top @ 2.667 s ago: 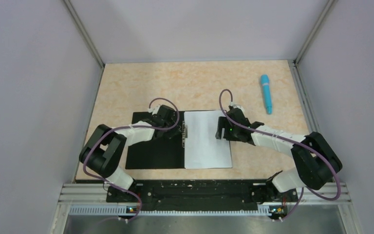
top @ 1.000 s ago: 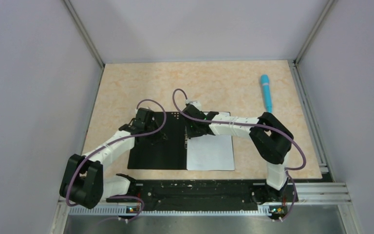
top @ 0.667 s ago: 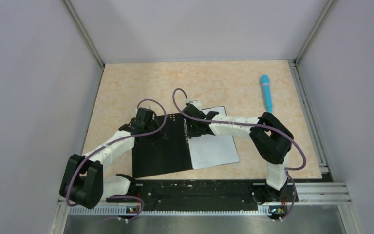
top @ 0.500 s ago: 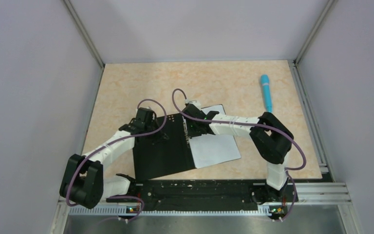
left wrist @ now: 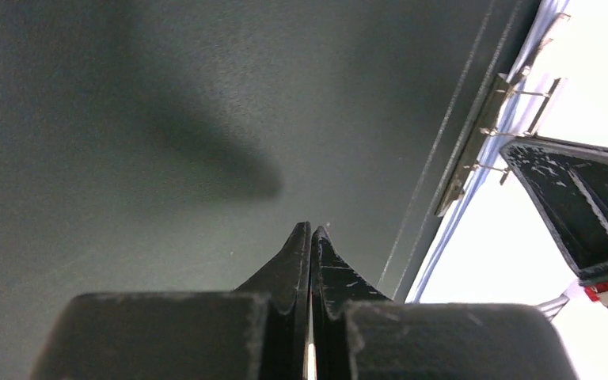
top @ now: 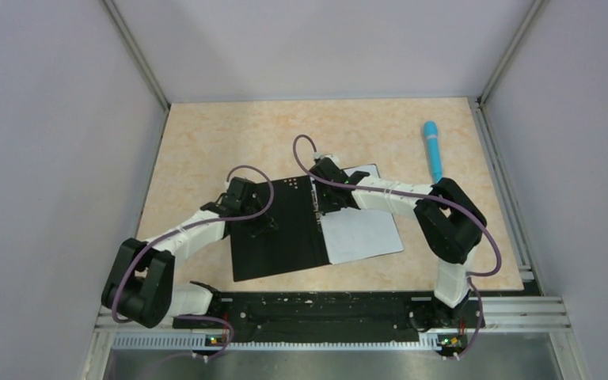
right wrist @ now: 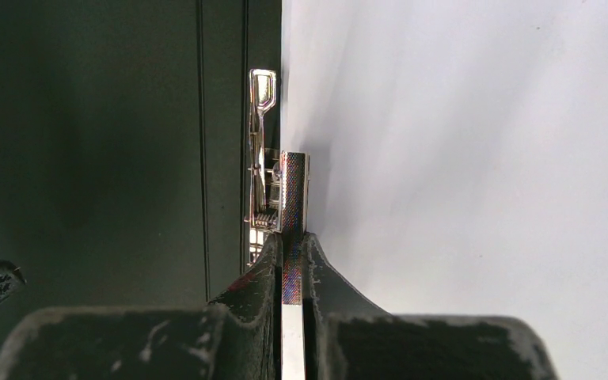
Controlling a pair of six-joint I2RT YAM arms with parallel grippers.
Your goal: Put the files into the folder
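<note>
— Spotting the files (top: 364,235)?
— Smooth white sheet on the matte black right half of the folder (top: 277,237), partly under the arm (top: 388,198). Left gripper (left wrist: 310,229) pressed closed, empty; right gripper (right wrist: 293,237) pinching the shiny metal clip (right wrist: 263,158). Beyond, a blue pen (top: 433,152).

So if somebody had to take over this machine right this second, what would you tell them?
Left gripper: shut, holding nothing, tips down at the black left half of the open folder.
Right gripper: shut on the lever of the metal clip at the folder's spine.
White sheet: lying on the folder's right half, one edge at the clip.
Blue pen: off to the far right, not involved.
Done: folder open, sheet laid in.
Left: make sure the clip holds the sheet (can't tell), then close the folder.
</note>
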